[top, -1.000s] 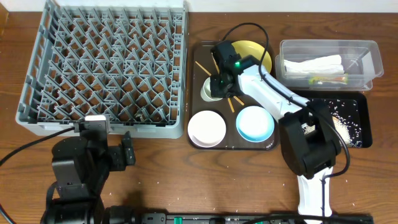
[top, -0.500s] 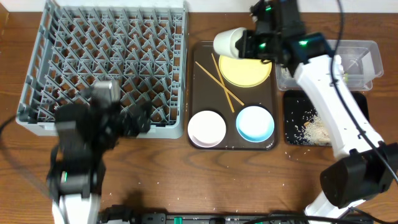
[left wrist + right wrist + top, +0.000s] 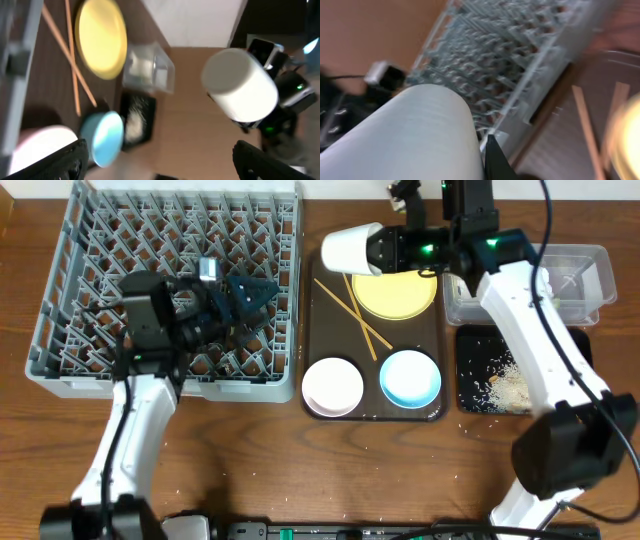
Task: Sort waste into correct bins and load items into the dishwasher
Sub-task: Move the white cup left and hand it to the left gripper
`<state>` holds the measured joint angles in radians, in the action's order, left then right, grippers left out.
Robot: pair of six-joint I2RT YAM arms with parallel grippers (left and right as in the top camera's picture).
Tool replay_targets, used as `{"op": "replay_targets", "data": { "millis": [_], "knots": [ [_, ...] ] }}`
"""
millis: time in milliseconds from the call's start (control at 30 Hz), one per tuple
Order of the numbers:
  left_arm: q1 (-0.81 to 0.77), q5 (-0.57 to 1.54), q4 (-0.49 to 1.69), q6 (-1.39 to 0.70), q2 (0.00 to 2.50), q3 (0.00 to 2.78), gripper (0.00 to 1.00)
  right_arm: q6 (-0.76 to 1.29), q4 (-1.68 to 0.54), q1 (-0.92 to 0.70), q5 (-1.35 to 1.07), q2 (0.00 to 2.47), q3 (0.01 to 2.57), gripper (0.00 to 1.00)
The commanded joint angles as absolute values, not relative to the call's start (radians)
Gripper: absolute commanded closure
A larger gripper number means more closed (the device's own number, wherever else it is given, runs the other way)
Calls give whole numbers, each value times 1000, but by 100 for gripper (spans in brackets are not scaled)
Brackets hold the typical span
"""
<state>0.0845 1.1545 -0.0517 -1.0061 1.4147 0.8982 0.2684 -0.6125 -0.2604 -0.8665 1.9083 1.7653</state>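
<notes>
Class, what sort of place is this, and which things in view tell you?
Probably a robotics bench staged for dish clearing, not a kitchen: a grey dish rack and a brown tray with a yellow plate sit on a wooden table, worked by a left robot arm and a right robot arm.

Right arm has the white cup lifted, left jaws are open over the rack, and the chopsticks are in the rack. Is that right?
Not quite: the chopsticks are not in the dish rack; they lie crossed on the brown tray, as the overhead view shows. The right gripper does hold the white cup lifted, and the left gripper has open jaws over the rack.
</notes>
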Motion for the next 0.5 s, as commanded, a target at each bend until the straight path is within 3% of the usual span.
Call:
{"op": "replay_targets", "data": {
  "millis": [0,233,467],
  "knots": [
    [88,1299,-54,-1142,1442,918,7,237,-567,-270,-1153,1991,1765,99],
    [88,1362,-55,-1076,1451,918,7,231,-417,-286,-1525,2127,1765,99],
    [88,1367,-55,-1033,1451,918,7,230,-402,-390,-1534,2192,1764,99]
  ]
}}
